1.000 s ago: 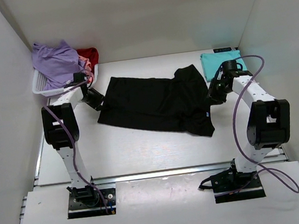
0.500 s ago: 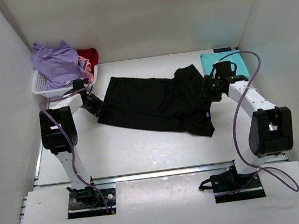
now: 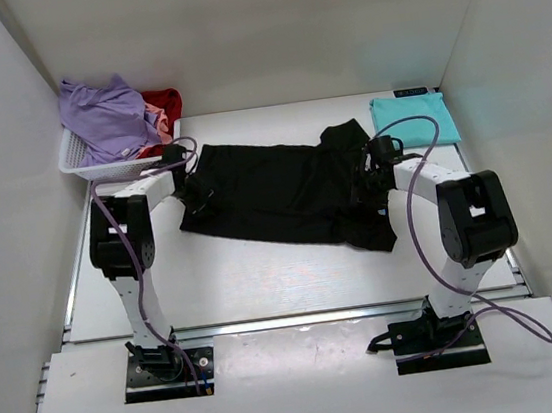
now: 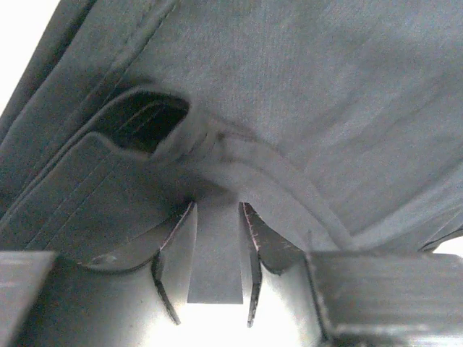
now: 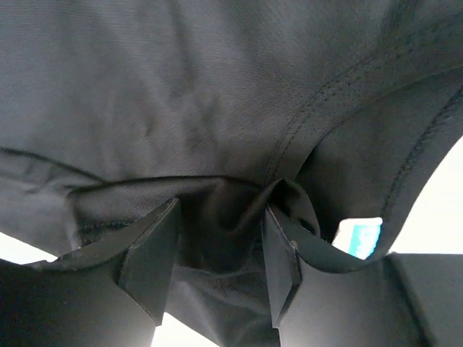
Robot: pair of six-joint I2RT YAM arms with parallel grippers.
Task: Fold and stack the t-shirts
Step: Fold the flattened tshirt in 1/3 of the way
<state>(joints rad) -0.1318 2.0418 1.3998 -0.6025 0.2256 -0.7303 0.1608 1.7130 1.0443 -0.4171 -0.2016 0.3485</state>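
Note:
A black t-shirt (image 3: 285,193) lies spread flat in the middle of the table. My left gripper (image 3: 196,186) is low at its left edge. In the left wrist view the left gripper (image 4: 217,206) is open, and a folded hem of the black t-shirt (image 4: 304,87) lies just beyond its tips. My right gripper (image 3: 364,184) is down on the shirt's right side. In the right wrist view the right gripper (image 5: 221,210) is open, with a bunched fold of the black t-shirt (image 5: 181,87) lying between its fingers. A folded teal t-shirt (image 3: 413,119) lies at the back right.
A white lattice basket (image 3: 85,167) stands at the back left, holding a lavender t-shirt (image 3: 104,117), a red one (image 3: 164,101) and a pink one (image 3: 154,116). White walls close in the left, right and back sides.
Both arms moved inward onto the black t-shirt, the left from beside the basket and the right from beside the teal t-shirt. The right jaws have widened.

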